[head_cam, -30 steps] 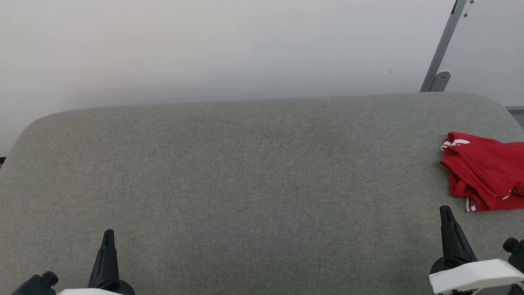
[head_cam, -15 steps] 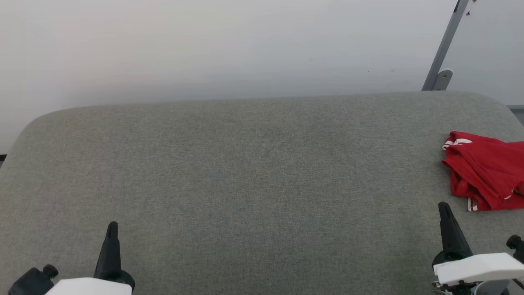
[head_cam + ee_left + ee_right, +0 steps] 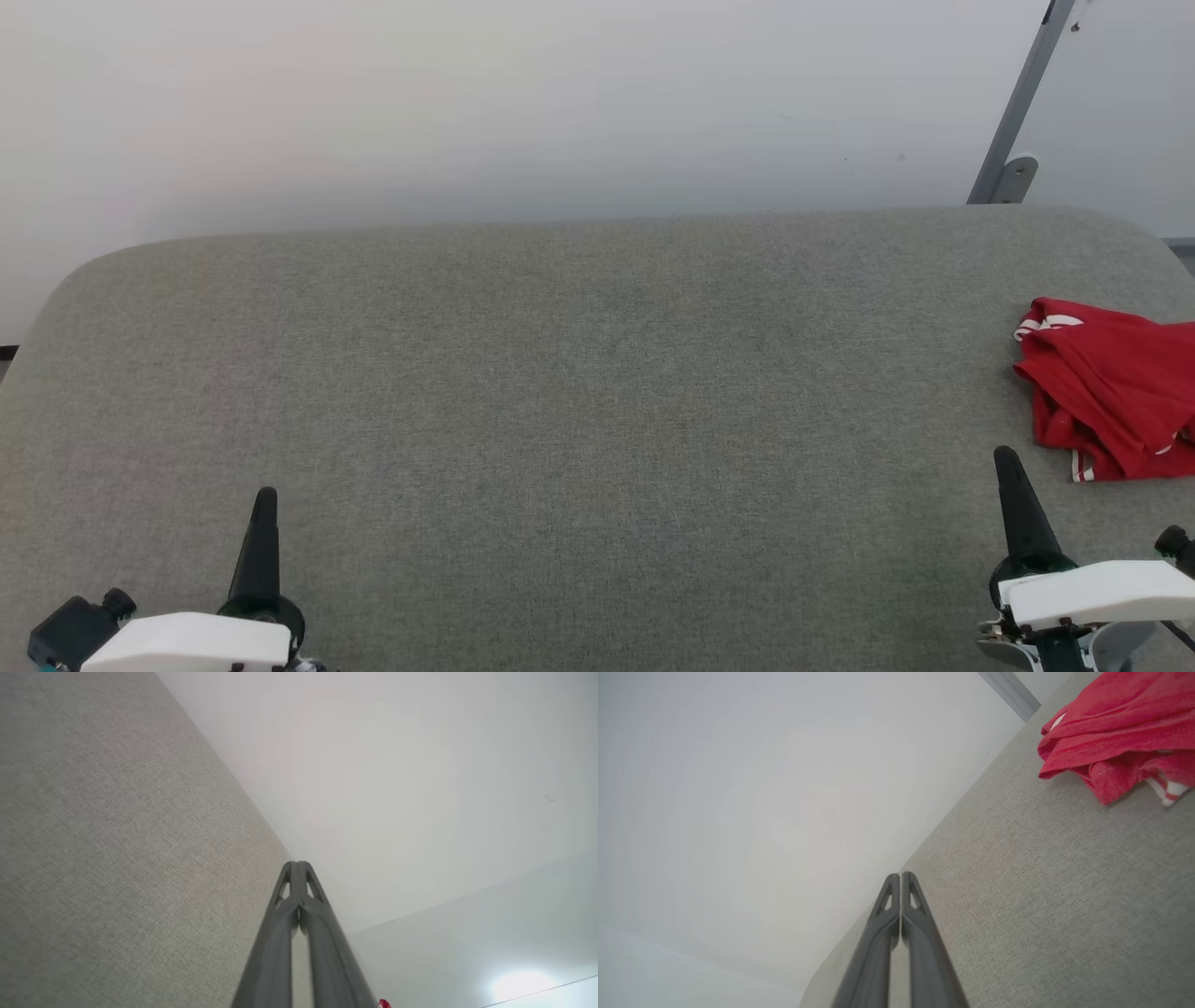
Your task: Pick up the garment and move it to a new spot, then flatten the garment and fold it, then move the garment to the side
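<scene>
The garment (image 3: 1116, 392) is a bright-red T-shirt with white striped sleeve ends, lying crumpled at the far right of the grey table (image 3: 579, 373), partly cut off by the view's edge. It also lies at the upper right in the right wrist view, garment (image 3: 1115, 732). My right gripper (image 3: 1006, 459) is shut and empty, hovering just in front and left of the garment, apart from it; its fingers (image 3: 901, 877) are pressed together. My left gripper (image 3: 267, 497) at the lower left is shut and empty too, fingers (image 3: 296, 865) together.
The grey fabric-covered table has rounded corners and ends at a pale wall (image 3: 523, 103) behind. A grey metal post (image 3: 1018, 103) with a bracket leans at the back right corner. Bare grey surface spans the table's middle and left.
Both grippers have crept forward, up the head view. The camera has shifted slightly, so the garment sits a touch further right. The garment itself lies unmoved.
</scene>
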{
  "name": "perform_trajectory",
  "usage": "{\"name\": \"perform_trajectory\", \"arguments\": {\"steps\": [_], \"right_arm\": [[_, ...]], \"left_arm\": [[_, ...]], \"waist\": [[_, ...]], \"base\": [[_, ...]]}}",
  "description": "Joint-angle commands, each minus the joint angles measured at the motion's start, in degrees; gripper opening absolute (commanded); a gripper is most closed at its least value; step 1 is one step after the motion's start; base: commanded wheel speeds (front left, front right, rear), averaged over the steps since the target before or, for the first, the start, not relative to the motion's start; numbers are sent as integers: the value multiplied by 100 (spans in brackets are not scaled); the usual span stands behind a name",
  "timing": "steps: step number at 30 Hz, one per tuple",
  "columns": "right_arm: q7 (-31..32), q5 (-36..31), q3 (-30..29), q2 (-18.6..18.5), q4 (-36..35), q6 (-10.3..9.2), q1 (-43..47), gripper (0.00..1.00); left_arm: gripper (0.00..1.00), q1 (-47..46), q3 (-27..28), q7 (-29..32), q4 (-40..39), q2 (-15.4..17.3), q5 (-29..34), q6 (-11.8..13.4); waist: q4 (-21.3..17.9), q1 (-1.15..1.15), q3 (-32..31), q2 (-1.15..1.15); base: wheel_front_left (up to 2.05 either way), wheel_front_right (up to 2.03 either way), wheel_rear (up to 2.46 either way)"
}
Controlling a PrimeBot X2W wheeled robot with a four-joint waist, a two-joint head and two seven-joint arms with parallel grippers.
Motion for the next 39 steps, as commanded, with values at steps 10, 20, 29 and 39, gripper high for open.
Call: {"name": "perform_trajectory", "arguments": {"steps": [10, 20, 29, 39], "right_arm": [[211, 752, -33, 30, 33, -1, -213, 0], [345, 1240, -50, 54, 94, -1, -296, 0], [465, 1693, -68, 78, 143, -1, -375, 0], [588, 2160, -85, 103, 198, -1, -434, 0]], "left_arm": [[0, -286, 27, 203, 69, 0, -681, -9], [0, -398, 35, 333, 147, -22, -1096, -10], [0, -502, 44, 454, 220, -43, -1504, -11], [0, -607, 54, 578, 297, -66, -1926, -13]], "waist": [[16, 0, 27, 0], [29, 0, 48, 0], [41, 0, 70, 0], [55, 0, 93, 0]], "base": [[0, 0, 0], [0, 0, 0], [0, 0, 0], [0, 0, 0]]}}
